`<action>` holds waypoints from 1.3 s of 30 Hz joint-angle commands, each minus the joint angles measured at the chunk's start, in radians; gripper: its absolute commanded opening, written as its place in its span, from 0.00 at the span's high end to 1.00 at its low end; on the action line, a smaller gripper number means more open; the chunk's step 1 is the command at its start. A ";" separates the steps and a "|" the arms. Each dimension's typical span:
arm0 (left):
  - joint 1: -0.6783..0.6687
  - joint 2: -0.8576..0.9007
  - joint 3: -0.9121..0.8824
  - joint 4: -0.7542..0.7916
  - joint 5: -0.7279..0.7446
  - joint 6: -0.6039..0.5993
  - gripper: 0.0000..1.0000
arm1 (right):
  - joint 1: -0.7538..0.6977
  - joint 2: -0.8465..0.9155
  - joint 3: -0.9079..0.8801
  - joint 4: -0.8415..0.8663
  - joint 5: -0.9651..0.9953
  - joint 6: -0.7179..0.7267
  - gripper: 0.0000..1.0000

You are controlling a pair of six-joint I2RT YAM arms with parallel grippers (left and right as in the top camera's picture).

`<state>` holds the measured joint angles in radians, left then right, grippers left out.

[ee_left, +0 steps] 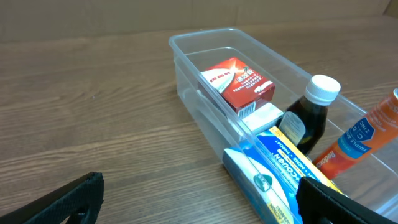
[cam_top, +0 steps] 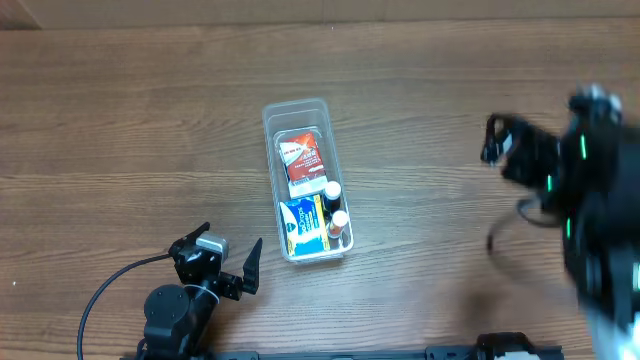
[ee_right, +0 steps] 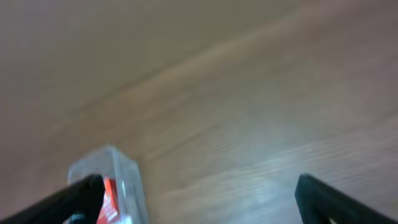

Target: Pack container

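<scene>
Container point(cam_top: 270, 150) holds red box point(cam_top: 303, 155), blue box point(cam_top: 300, 225), bottle point(ee_left: 308, 115), tube point(ee_left: 360, 140); nothing else seen to pack, prob. done. L gripper point(cam_top: 228, 258), by front edge, released, empty; R gripper point(ee_right: 196, 196), toward right edge, spread, empty.

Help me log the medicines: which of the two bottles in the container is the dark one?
The brown bottle with the white cap, nearer the red box; the orange bottle beside it has blue lettering.
</scene>
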<state>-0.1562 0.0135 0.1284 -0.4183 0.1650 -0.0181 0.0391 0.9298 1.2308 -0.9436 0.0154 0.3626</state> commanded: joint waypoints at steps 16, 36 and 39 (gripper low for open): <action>0.005 -0.010 -0.007 0.004 0.012 0.011 0.00 | -0.082 -0.927 -1.069 0.217 -0.009 -0.071 0.00; 0.005 -0.010 -0.007 0.004 0.012 0.011 0.00 | -0.082 -0.927 -1.069 0.217 -0.009 -0.072 0.00; 0.005 -0.010 -0.007 0.004 0.012 0.011 0.00 | -0.082 -0.927 -1.069 0.217 -0.009 -0.071 0.00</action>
<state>-0.1562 0.0101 0.1268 -0.4191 0.1654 -0.0181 -0.0387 0.0154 0.1806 -0.7330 0.0071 0.2947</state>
